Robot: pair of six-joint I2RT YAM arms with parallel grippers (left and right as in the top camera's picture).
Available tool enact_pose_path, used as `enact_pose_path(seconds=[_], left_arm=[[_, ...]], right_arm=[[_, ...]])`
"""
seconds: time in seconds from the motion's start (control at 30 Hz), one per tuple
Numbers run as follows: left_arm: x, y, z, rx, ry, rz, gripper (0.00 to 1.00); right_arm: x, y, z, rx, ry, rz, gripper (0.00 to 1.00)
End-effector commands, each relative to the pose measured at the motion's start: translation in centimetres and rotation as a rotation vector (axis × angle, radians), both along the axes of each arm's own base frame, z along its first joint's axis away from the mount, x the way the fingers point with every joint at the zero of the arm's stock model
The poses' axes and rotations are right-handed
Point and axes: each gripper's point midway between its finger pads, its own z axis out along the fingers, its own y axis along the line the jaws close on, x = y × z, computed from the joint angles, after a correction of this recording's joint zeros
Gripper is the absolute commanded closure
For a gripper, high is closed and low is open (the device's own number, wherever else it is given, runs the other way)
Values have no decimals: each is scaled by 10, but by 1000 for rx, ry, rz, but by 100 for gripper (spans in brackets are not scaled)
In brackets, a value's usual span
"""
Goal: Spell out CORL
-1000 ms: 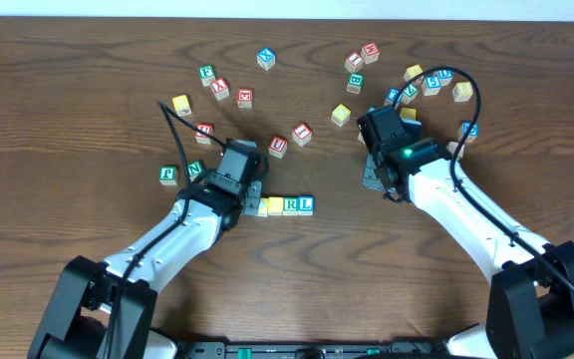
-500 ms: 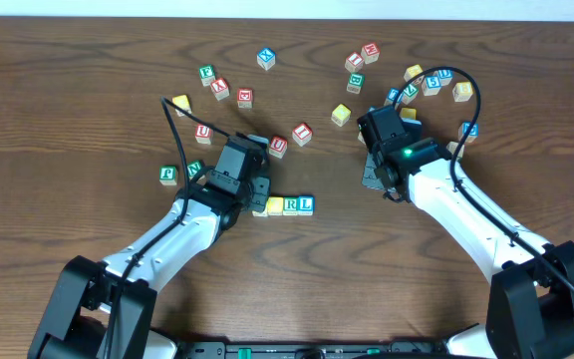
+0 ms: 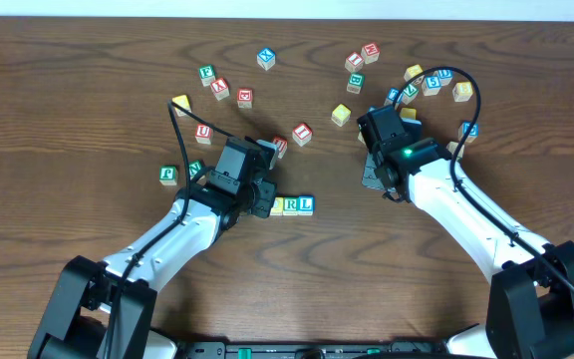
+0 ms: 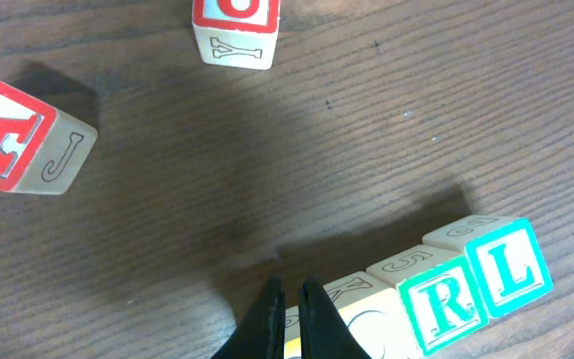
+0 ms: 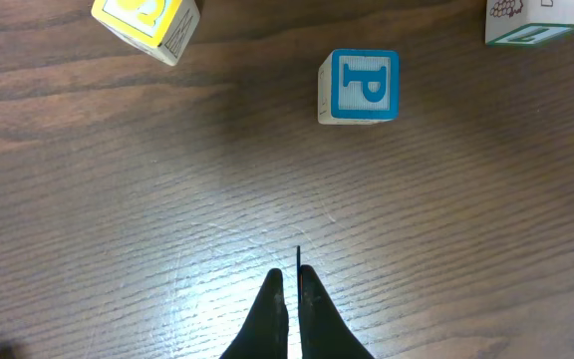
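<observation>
The row of cubes lies at table centre: a yellow O cube (image 3: 278, 205), the white cube with green R (image 3: 291, 205) and the white cube with blue L (image 3: 306, 204). In the left wrist view the O cube (image 4: 367, 317), the R cube (image 4: 448, 299) and the L cube (image 4: 506, 267) touch side by side. A sliver of another yellow cube (image 4: 295, 346) shows under my fingers at the row's left end. My left gripper (image 3: 265, 198) (image 4: 288, 291) is shut and empty over that end. My right gripper (image 3: 375, 179) (image 5: 289, 276) is shut and empty over bare wood.
Red-lettered cubes lie near the left gripper: an A cube (image 4: 13, 140) and another (image 4: 235, 25), also one (image 3: 302, 133) in the overhead view. A blue P cube (image 5: 359, 86) lies ahead of the right gripper. Several cubes cluster at back right (image 3: 431, 82) and back left (image 3: 219, 88).
My left gripper has moved right, now covering the left end of the row and part of a red-lettered cube. The right arm has not moved.
</observation>
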Motion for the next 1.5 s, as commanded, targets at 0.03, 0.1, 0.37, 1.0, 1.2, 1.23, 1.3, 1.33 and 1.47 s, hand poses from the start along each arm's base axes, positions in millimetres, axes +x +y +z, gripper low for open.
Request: enact_pose_path(seconds=[0.03,0.1,0.37,1.0,1.2,1.23,1.3,1.33,1.47], left_arm=[[-4,-9,-1,2,9,-40,93],[-4,-9,-2,19,1,-37,93],[3,-6,1,55,-34,-17,93],[13,-6,-1,109,15,-13,93],[6,-13,-2,136,13,-68,93],[6,-13,-2,161,0,-65,93],[7,-12,-2,196,-18,-58,93],[6,-13,-2,199,-20,-63,93],[7,-12,-2,210,-27,-58,93]], right_arm=[[6,-1,9,-1,-27,4,99],[6,0,9,0,-28,4,99],[7,2,9,12,-29,6,99],[6,3,9,19,-29,1,99],[6,3,9,26,-29,-8,99],[6,4,8,29,-28,-7,99],[6,4,8,32,-26,-6,99],[6,4,8,32,-26,-6,99],[5,4,8,31,-25,-6,99]])
